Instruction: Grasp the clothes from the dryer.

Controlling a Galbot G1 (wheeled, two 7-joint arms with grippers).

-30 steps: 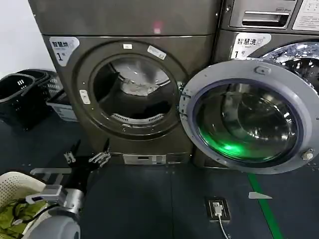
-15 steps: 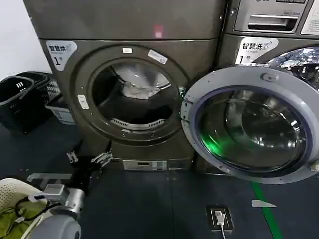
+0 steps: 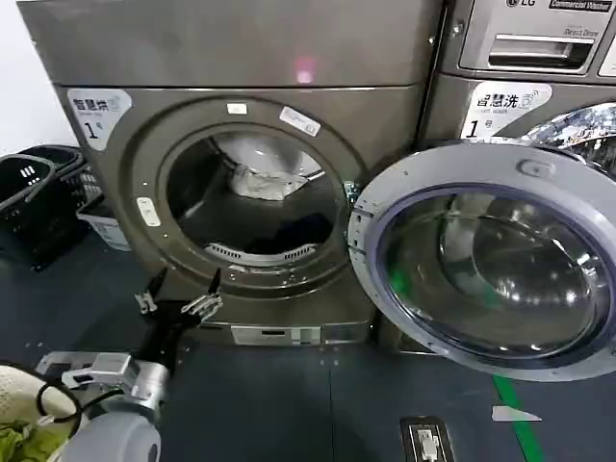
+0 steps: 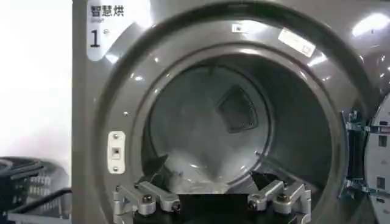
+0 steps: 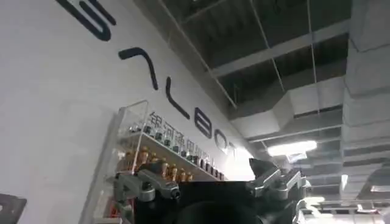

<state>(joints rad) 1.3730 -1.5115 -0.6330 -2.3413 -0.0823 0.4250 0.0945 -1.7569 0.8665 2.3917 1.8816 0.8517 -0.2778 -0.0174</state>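
Observation:
The dryer (image 3: 106, 192) is a bronze-grey front loader, and its round door (image 3: 491, 260) is swung open to the right. In the steel drum, the clothes show as a white piece (image 3: 258, 181) at the back and a dark piece (image 3: 294, 234) on the drum floor. My left gripper (image 3: 180, 294) is open and empty. It hovers low, in front of the lower left rim of the porthole, outside the drum. In the left wrist view the left gripper (image 4: 210, 176) faces the dryer drum (image 4: 207, 122). My right gripper (image 5: 210, 176) is open, pointing up at a wall and ceiling.
A second machine with an LG logo (image 3: 525, 58) stands to the right behind the open door. Black baskets (image 3: 38, 202) sit on the floor to the left. A cream basket with a yellow-green item (image 3: 14, 438) is at the lower left. A floor socket (image 3: 423, 438) lies ahead.
The dryer has grown larger in the head view. My left gripper has kept about the same height, staying open.

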